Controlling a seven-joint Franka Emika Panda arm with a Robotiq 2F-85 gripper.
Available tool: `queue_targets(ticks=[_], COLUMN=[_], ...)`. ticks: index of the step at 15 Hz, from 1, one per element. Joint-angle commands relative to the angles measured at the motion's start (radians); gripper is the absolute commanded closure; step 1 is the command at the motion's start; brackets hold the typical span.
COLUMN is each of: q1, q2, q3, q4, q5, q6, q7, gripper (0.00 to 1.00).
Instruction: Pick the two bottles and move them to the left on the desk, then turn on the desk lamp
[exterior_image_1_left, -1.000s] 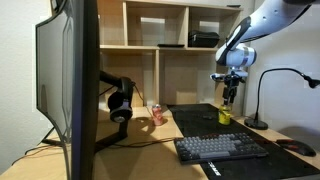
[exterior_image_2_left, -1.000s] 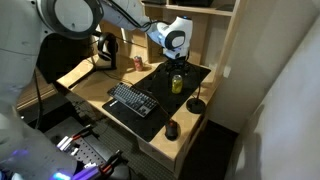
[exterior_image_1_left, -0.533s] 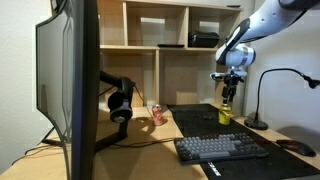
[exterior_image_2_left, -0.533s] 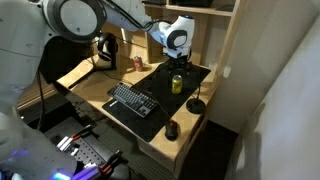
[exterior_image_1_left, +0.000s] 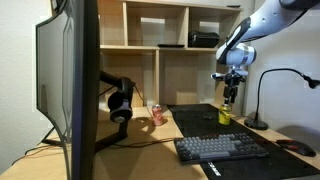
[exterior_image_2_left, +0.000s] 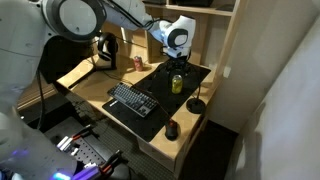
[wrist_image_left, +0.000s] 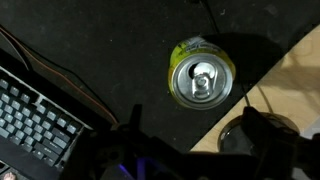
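The yellow-green can (exterior_image_1_left: 224, 115) (exterior_image_2_left: 177, 83) stands upright on the black mat of the desk (exterior_image_1_left: 190, 128). My gripper (exterior_image_1_left: 231, 96) (exterior_image_2_left: 178, 66) hangs open just above it, without touching. In the wrist view the can's silver top (wrist_image_left: 202, 80) lies ahead of the gripper (wrist_image_left: 193, 112), whose dark fingers (wrist_image_left: 136, 118) are spread wide with nothing between them. The pinkish-red can (exterior_image_1_left: 157, 113) (exterior_image_2_left: 138, 63) stands farther along the desk near the headphones. The desk lamp's round base (exterior_image_1_left: 256, 123) (exterior_image_2_left: 196, 105) (wrist_image_left: 236, 136) sits close beside the yellow-green can; its head (exterior_image_1_left: 311, 80) is dark.
A keyboard (exterior_image_1_left: 220, 148) (exterior_image_2_left: 132, 99) (wrist_image_left: 35, 120) lies on the mat near the front, with a mouse (exterior_image_1_left: 297, 147) (exterior_image_2_left: 171, 130) beside it. Black headphones (exterior_image_1_left: 120, 105) hang behind a large monitor (exterior_image_1_left: 70, 80). A wooden shelf unit (exterior_image_1_left: 170, 40) rises at the back.
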Motion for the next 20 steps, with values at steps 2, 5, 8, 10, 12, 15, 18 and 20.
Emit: queue_targets(ticks=[2,5,8,10,12,15,18,20], q1=[0.008,0.019,0.021,0.022,0.022,0.023,0.021,0.022], q2=[0.016,0.032,0.042,0.044,0.037,0.041,0.035,0.028], q3=[0.022,0.019,0.013,0.009,0.007,0.01,0.018,0.022], q4=[-0.017,-0.013,-0.013,-0.018,-0.027,-0.031,-0.039,-0.045], q5=[0.015,0.003,-0.005,-0.01,-0.014,-0.011,-0.005,-0.004], q6=[0.05,0.082,0.116,0.126,0.141,0.168,0.175,0.176], q7=[-0.01,-0.001,-0.004,-0.004,-0.013,-0.018,-0.032,-0.042], gripper=[0.0,0.0,0.0,0.0,0.0,0.0,0.0,0.0])
